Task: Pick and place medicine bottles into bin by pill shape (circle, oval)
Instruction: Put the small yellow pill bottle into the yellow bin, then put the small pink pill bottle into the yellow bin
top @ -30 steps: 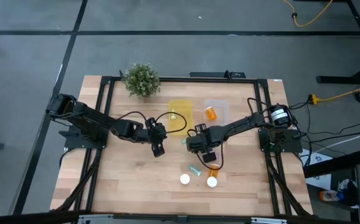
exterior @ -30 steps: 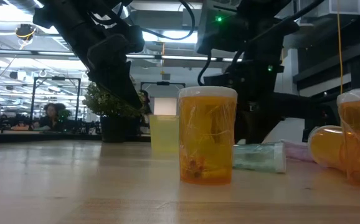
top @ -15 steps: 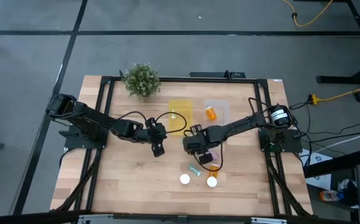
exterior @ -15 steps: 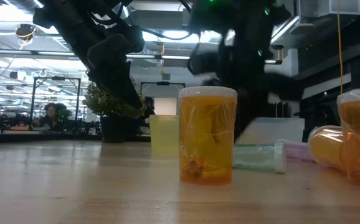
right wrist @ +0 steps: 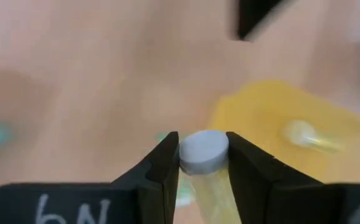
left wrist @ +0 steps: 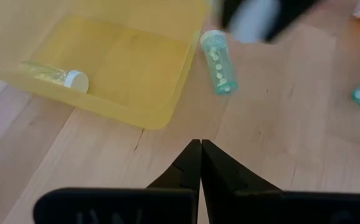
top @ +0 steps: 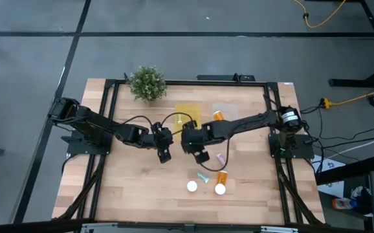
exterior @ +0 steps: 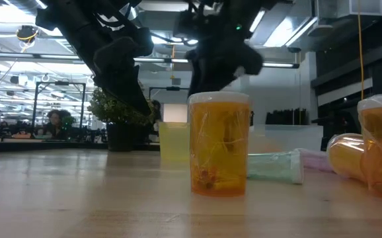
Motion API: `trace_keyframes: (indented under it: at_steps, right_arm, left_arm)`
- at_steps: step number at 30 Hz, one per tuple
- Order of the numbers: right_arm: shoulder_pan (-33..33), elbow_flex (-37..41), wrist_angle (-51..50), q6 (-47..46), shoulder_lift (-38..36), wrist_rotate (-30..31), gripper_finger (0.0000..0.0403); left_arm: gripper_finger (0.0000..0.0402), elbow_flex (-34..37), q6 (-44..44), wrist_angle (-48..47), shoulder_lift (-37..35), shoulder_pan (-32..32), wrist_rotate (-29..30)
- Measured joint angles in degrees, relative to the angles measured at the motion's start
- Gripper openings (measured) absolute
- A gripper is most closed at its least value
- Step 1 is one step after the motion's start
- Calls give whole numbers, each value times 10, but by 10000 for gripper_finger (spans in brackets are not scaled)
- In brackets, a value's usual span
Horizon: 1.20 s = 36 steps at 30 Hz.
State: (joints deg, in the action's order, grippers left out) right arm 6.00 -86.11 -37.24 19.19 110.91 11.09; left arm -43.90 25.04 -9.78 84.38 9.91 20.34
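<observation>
Fingers [right wrist: 167, 163] on my right gripper [right wrist: 202, 162]: clamped on a white-capped vial [right wrist: 203, 152], seemingly cream, above the tabletop [top: 135, 188] beside yellow bin [top: 188, 111]. Left gripper [left wrist: 200, 163]: fingers together, nearby.

Both arms are dark, near-black, built of chunky jointed segments with black cables looping along them. The right arm's base carries a round black-and-white motor housing at about 3 o'clock. The left tool [left wrist: 200, 163] ends in two slim, pointed black fingers; the right tool [right wrist: 203, 163] has broader black fingers above a bar bearing pale handwritten marks.
</observation>
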Motion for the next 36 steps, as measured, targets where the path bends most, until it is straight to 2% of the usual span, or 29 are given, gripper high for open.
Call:
trace_keyframes:
  at_steps: [2, 7, 18, 23, 28, 36]
  right_arm:
    - [-8, 0, 16, 0, 0, 26, 114]
    - [-27, 0, 50, -40, 0, 28, 117]
    - [-51, 0, 41, -70, 0, 29, 166]
    - [-50, 0, 3, -73, 0, 28, 169]
    - [-42, 0, -39, -142, -3, 9, 169]
    - [-9, 0, -130, -179, -20, -13, 170]
  left_arm:
    - [4, 0, -1, 0, 0, 0, 0]
    - [4, 0, -1, -1, 0, 0, 0]
    - [4, 0, -1, -2, 0, 0, 0]
    - [4, 0, -1, -2, 0, 0, 0]
    - [4, 0, -1, -2, 0, 0, 0]
    - [4, 0, 2, 0, 0, 0, 0]
